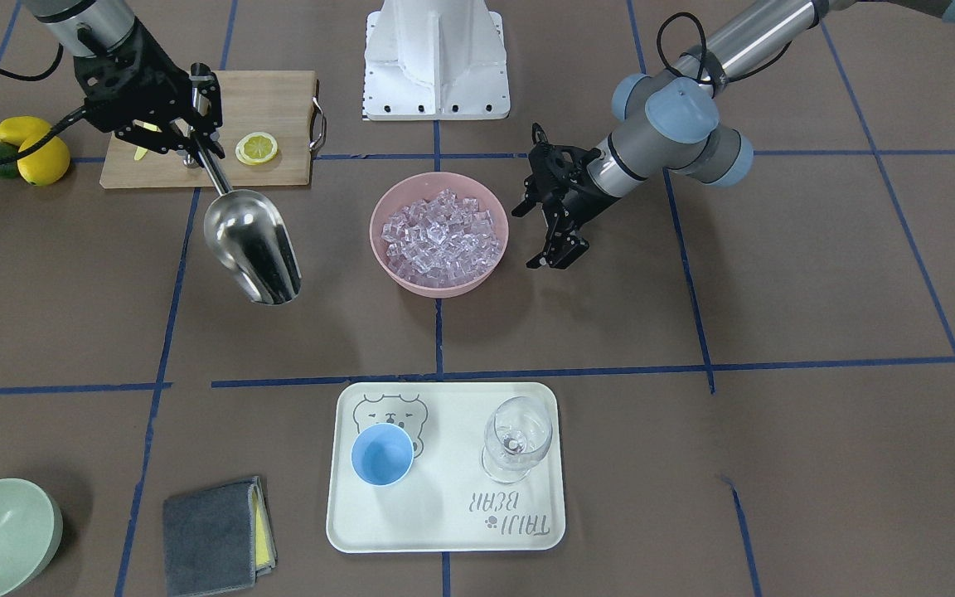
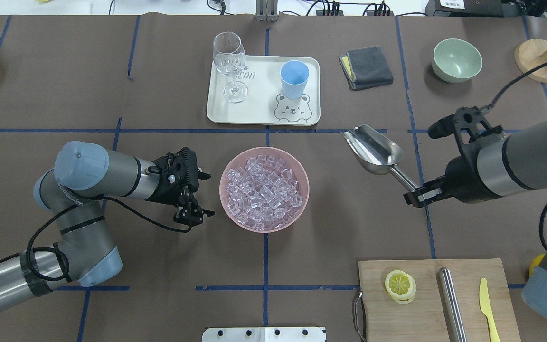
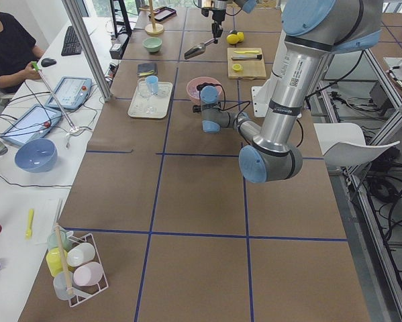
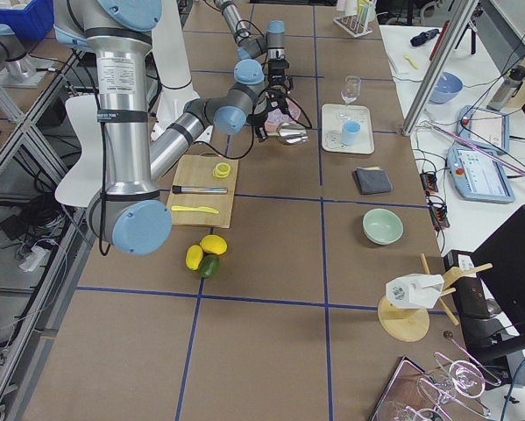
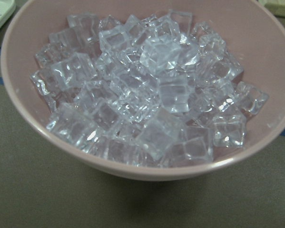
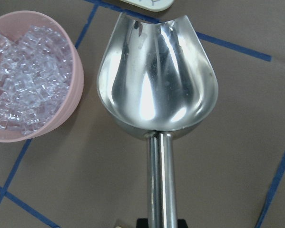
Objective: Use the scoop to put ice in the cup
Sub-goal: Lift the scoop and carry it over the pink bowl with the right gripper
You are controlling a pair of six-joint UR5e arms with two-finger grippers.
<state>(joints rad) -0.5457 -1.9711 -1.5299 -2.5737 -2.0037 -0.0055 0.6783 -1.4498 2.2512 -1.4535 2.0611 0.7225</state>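
The ice (image 2: 264, 192) fills a pink bowl (image 2: 302, 209) at the table's middle; it also shows in the left wrist view (image 5: 147, 95). My right gripper (image 2: 418, 194) is shut on the thin handle of the steel scoop (image 2: 373, 149). It holds the scoop empty above the table, right of the bowl, with the trough pointing toward the tray (image 6: 156, 76). My left gripper (image 2: 207, 195) is open and empty, close beside the bowl's left side. The light-blue cup (image 2: 294, 78) stands upright and empty on the white tray (image 2: 259, 111).
A clear wine glass (image 2: 229, 61) stands on the tray's left part. A cutting board (image 2: 435, 285) near my right holds a lemon slice, a steel cylinder and a yellow knife. A grey cloth (image 2: 366, 66) and a green bowl (image 2: 457, 60) lie at the far right.
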